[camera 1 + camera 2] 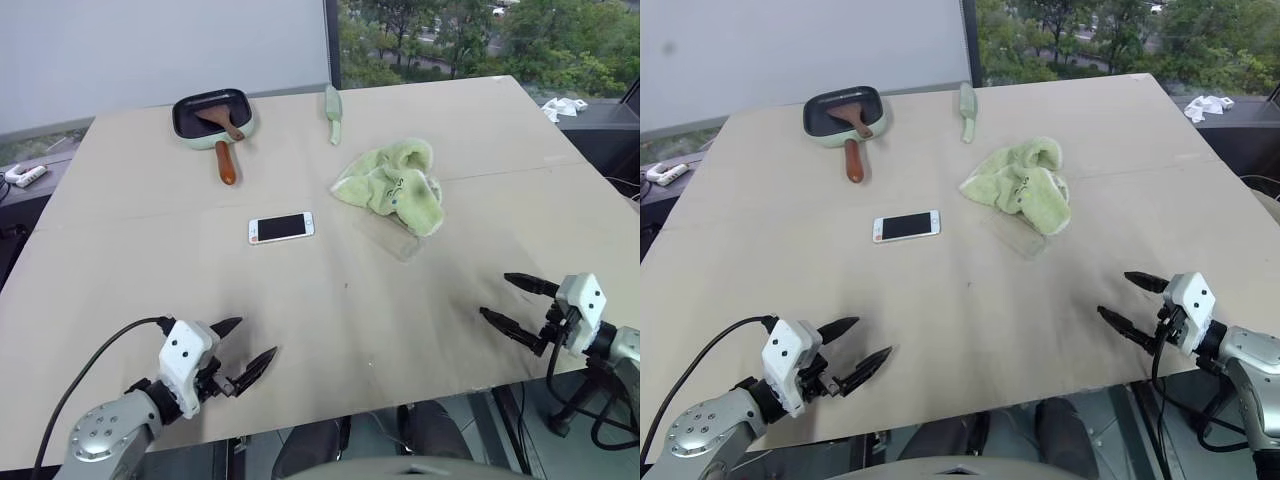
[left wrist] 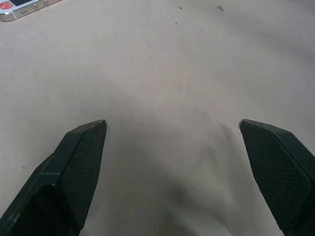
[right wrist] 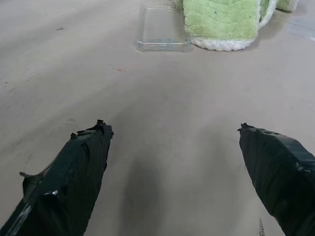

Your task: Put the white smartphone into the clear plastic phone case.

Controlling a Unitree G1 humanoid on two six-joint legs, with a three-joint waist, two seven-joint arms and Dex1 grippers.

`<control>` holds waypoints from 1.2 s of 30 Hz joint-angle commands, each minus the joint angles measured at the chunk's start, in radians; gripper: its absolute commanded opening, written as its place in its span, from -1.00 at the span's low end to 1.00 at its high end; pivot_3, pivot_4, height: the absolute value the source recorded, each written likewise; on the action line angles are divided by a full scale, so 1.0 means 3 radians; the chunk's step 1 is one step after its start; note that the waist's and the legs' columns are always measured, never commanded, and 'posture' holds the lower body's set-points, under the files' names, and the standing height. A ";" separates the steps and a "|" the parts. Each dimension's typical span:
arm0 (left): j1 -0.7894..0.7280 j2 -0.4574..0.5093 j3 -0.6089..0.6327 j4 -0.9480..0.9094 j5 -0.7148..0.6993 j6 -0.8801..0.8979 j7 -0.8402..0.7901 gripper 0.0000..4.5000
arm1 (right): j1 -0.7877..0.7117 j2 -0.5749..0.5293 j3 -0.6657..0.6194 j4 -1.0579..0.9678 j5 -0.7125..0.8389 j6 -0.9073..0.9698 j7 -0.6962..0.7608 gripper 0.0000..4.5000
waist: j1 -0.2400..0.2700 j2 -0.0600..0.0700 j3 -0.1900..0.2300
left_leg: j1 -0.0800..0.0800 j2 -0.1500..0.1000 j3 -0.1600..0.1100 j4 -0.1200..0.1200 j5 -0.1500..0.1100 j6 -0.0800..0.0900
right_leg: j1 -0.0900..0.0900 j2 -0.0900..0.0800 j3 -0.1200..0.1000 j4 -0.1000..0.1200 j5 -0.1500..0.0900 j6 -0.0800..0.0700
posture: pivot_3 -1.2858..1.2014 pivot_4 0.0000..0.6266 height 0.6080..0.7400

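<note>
At the near edge of the counter [image 1: 120, 260], both hands wait with nothing picked up.

Low in the frame, the left hand [image 1: 247, 356] and the right hand [image 1: 512, 304] each have their fingers spread wide apart and empty, well short of the task's things. The white smartphone [image 1: 281, 228] lies flat and screen-up at the centre of the frame; the clear plastic phone case [image 1: 388, 236] lies right of it, near but apart, its far end touching or tucked under the green cloth [image 1: 392, 184]. To start well, I judge the left hand should take the phone by its long edges, since it lies flat, while the right hand draws the case free of the cloth. A pan [image 1: 212, 116] sits in the upper left, out of the way.
</note>
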 commanded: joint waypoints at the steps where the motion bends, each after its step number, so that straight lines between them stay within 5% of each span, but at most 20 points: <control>1: 0.0039 -0.0008 0.0078 -0.0094 -0.0007 -0.0105 -0.0012 0.96 | -0.0023 -0.0046 -0.0030 -0.0034 0.0031 -0.0051 0.0037 0.99 | 0.0000 0.0000 0.0000 | 0.0000 0.0000 0.0000 0.0000 0.0000 0.0000 | 0.0000 0.0000 0.0000 0.0000 0.0000 0.0000 | 0.03 -0.52 1.00; 22: -0.0053 0.0037 0.0101 -0.0042 -0.0091 -0.0204 -0.0154 0.96 | -0.0098 0.0008 0.0071 -0.0330 0.0049 0.0117 -0.0081 0.99 | -0.0001 0.0000 0.0001 | 0.0000 0.0001 0.0000 0.0000 -0.0001 0.0002 | 0.0000 0.0000 0.0000 -0.0001 0.0000 0.0000 | 0.03 -0.52 1.00; 28: -0.0238 0.0180 0.0266 -0.0186 -0.0587 -0.0119 -0.0473 0.96 | -0.0701 0.0315 0.0709 -0.0703 -0.0130 0.0619 -0.0507 0.99 | -0.0010 0.0001 0.0003 | 0.0001 0.0005 0.0000 0.0000 0.0000 0.0000 | -0.0001 0.0004 -0.0001 0.0000 0.0000 -0.0001 | 0.03 -0.52 1.00; 36: -0.0434 0.0661 0.0582 -0.0078 -0.0942 0.0033 -0.0977 0.96 | -0.1782 0.0995 0.1612 -0.0317 -0.0859 0.1364 -0.1317 0.99 | -0.0002 0.0000 0.0006 | -0.0005 0.0003 -0.0001 -0.0002 0.0001 -0.0004 | -0.0013 0.0005 -0.0003 -0.0001 0.0000 -0.0002 | 0.03 -0.52 1.00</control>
